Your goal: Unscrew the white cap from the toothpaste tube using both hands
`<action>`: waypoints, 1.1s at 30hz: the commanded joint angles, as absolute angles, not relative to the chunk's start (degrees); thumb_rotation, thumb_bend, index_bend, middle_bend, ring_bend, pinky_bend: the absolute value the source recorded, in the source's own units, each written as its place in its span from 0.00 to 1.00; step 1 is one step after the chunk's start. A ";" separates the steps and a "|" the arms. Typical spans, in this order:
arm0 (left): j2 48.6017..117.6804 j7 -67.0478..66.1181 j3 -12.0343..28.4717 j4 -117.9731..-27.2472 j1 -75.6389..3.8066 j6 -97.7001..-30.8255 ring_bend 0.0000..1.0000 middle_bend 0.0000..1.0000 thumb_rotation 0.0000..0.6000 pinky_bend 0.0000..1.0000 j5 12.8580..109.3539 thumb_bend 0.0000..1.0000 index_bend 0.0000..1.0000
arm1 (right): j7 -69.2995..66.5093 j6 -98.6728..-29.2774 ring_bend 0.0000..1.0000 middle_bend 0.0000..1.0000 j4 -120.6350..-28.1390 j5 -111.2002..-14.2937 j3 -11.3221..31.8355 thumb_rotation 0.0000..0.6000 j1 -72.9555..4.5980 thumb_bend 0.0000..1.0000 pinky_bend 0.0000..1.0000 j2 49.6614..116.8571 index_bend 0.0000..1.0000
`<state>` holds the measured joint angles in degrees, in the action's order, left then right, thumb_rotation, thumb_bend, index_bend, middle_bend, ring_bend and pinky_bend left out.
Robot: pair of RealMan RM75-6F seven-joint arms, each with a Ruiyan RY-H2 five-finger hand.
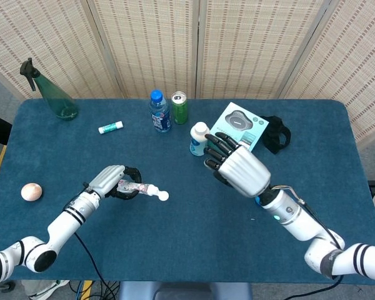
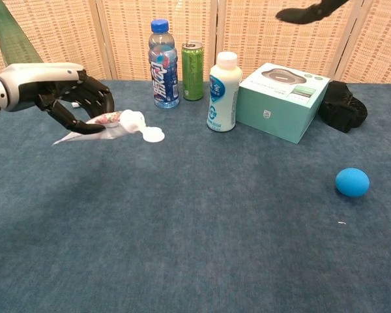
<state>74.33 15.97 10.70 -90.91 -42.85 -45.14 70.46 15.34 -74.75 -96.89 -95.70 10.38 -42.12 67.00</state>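
Observation:
My left hand grips the toothpaste tube low over the blue table, at the front left. The tube lies nearly flat and points right, and its white cap is at the tube's right end, clear of the cloth. The chest view shows the same left hand, the tube and the cap. Whether the cap is still fastened to the tube, I cannot tell. My right hand is raised well to the right of the cap, fingers spread and holding nothing. Only its fingers show at the top of the chest view.
Along the back stand a water bottle, a green can, a white bottle, a teal box and a black strap. A spray bottle, a small stick, a peach ball and a blue ball lie around.

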 commanded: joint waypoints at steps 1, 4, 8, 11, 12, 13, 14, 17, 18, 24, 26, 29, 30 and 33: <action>77.90 6.52 9.35 -89.19 -42.40 -49.38 0.37 0.58 1.00 0.26 66.56 0.47 0.55 | 15.45 -76.23 0.16 0.42 -98.34 -95.03 10.35 1.00 -39.81 0.19 0.23 63.98 0.63; 79.96 0.56 8.79 -87.94 -42.20 -52.10 0.37 0.58 1.00 0.26 65.50 0.47 0.54 | 15.05 -77.06 0.16 0.42 -98.41 -94.85 10.03 1.00 -38.27 0.19 0.23 62.19 0.63; 82.64 -6.89 7.53 -86.01 -41.81 -55.23 0.37 0.58 1.00 0.26 65.34 0.47 0.53 | 14.26 -77.81 0.16 0.42 -98.25 -94.74 9.51 1.00 -36.51 0.19 0.23 60.62 0.62; 84.18 -9.13 7.25 -85.21 -41.44 -56.20 0.37 0.58 1.00 0.26 64.74 0.47 0.53 | 13.88 -78.14 0.16 0.42 -98.10 -94.84 9.21 1.00 -35.56 0.19 0.23 60.02 0.62; 84.58 -9.70 7.05 -84.93 -41.36 -56.25 0.37 0.58 1.00 0.26 64.68 0.47 0.53 | 13.80 -78.21 0.16 0.42 -98.09 -94.82 9.19 1.00 -35.33 0.19 0.23 59.90 0.62; 84.90 -10.06 6.91 -84.77 -41.27 -56.22 0.37 0.58 1.00 0.26 64.53 0.47 0.53 | 13.76 -78.29 0.16 0.42 -98.13 -94.84 9.17 1.00 -35.13 0.19 0.23 59.83 0.62; 85.29 -10.31 6.83 -84.59 -41.17 -56.12 0.37 0.58 1.00 0.26 64.33 0.47 0.53 | 13.55 -78.41 0.16 0.42 -98.12 -94.79 9.18 1.00 -34.86 0.19 0.23 59.73 0.62; 85.89 -10.87 6.66 -83.81 -40.97 -55.79 0.35 0.56 1.00 0.26 63.82 0.47 0.51 | 13.20 -78.76 0.16 0.42 -98.10 -94.62 9.31 1.00 -34.24 0.19 0.23 59.41 0.62; 86.02 -11.10 6.50 -83.60 -40.88 -55.37 0.33 0.54 1.00 0.26 63.44 0.47 0.48 | 13.14 -79.03 0.16 0.42 -98.02 -94.56 9.37 1.00 -33.92 0.19 0.23 59.29 0.62; 84.34 -11.92 6.56 -85.61 -40.52 -53.90 0.14 0.31 1.00 0.22 61.53 0.47 0.25 | 13.42 -80.17 0.16 0.42 -97.95 -93.83 9.60 1.00 -32.02 0.19 0.23 57.88 0.62; 83.78 -12.19 6.65 -86.25 -40.24 -54.39 0.12 0.28 1.00 0.21 61.57 0.47 0.20 | 13.45 -80.49 0.16 0.42 -98.07 -93.57 9.67 1.00 -31.45 0.19 0.23 57.46 0.62; 82.08 -12.39 6.86 -88.17 -39.57 -55.29 0.10 0.26 1.00 0.20 61.61 0.47 0.18 | 13.24 -81.23 0.16 0.42 -97.98 -92.87 9.80 1.00 -30.27 0.19 0.23 56.84 0.62; 81.45 -12.50 6.88 -88.81 -39.28 -55.73 0.10 0.26 1.00 0.20 61.66 0.47 0.18 | 13.18 -81.42 0.16 0.42 -97.95 -92.56 9.85 1.00 -29.92 0.19 0.23 56.67 0.62; 79.26 -12.00 6.95 -91.13 -37.79 -57.86 0.10 0.25 1.00 0.20 62.26 0.47 0.18 | 13.30 -81.76 0.16 0.42 -98.05 -91.25 9.60 1.00 -28.38 0.19 0.23 55.72 0.61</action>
<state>80.41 -12.26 6.87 -89.96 -38.70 -56.72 61.89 13.30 -81.63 -97.96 -91.83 9.73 -28.97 56.19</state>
